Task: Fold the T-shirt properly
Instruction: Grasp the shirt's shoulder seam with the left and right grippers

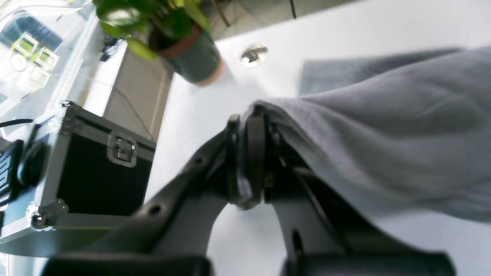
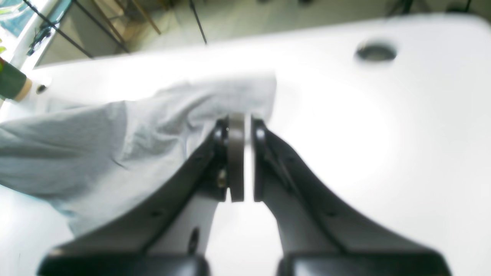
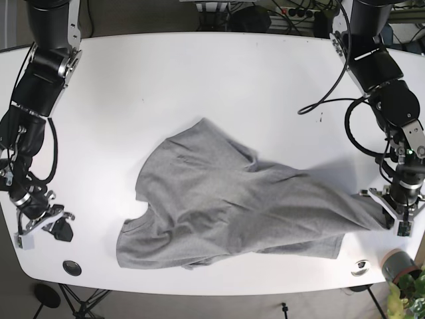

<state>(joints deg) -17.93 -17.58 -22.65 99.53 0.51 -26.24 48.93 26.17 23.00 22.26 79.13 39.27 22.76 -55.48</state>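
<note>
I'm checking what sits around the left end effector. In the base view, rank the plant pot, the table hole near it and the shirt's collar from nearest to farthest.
From the left end effector, shut on the shirt:
1. Plant pot, just below it at the table's corner.
2. Table hole, beside the pot, slightly farther; fairly close to call.
3. Collar, far across on the shirt's opposite side.

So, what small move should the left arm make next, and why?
Probably pull the held edge slightly outward and up. The left gripper is shut on the T-shirt, which lies crumpled and wrinkled on the table, so it seems not flat enough to fold yet.
</note>
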